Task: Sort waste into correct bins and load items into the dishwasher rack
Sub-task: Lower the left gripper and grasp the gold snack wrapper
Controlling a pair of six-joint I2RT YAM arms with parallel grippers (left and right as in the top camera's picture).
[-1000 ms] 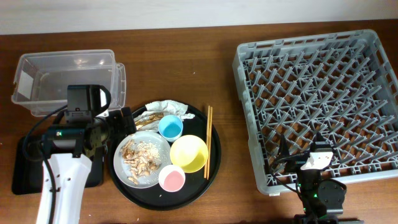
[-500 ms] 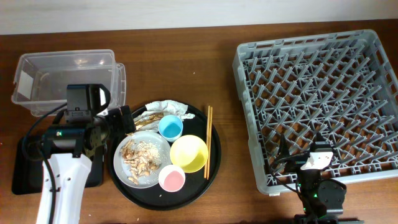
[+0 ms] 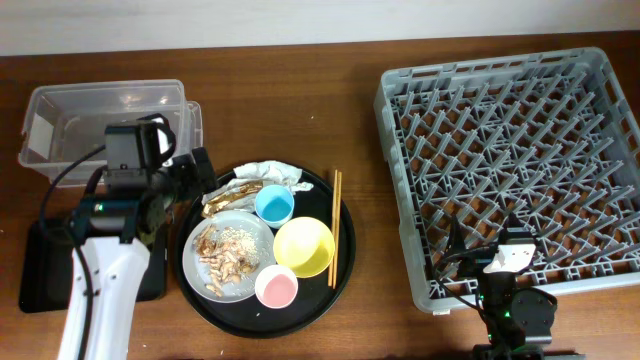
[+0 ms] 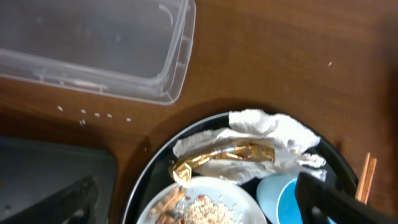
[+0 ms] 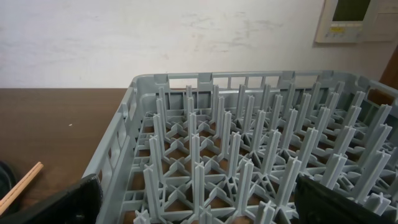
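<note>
My left gripper [image 3: 204, 178] is open and empty, hovering over the left rim of the round black tray, just left of the gold-brown wrapper [image 3: 232, 190] and white napkin [image 3: 272, 173]. In the left wrist view the wrapper [image 4: 224, 155] and napkin [image 4: 267, 127] lie ahead of the open gripper [image 4: 199, 208], above the grey plate [image 4: 205, 208] of food scraps. Blue bowl [image 3: 274, 204], yellow bowl [image 3: 303, 246], pink bowl [image 3: 277, 288] and chopsticks [image 3: 335, 240] sit on the tray. My right gripper [image 3: 486, 235] is open and empty at the near edge of the dishwasher rack [image 3: 515, 165].
The clear box [image 3: 100, 125] stands at the back left. The shallow black tray [image 3: 38, 270] lies under my left arm. The round black tray [image 3: 345, 250] holds the dishes. The rack's pegs [image 5: 249, 155] fill the right wrist view.
My left gripper has moved a little back, towards the clear box, uncovering more of the wrapper. The right arm has not moved.
</note>
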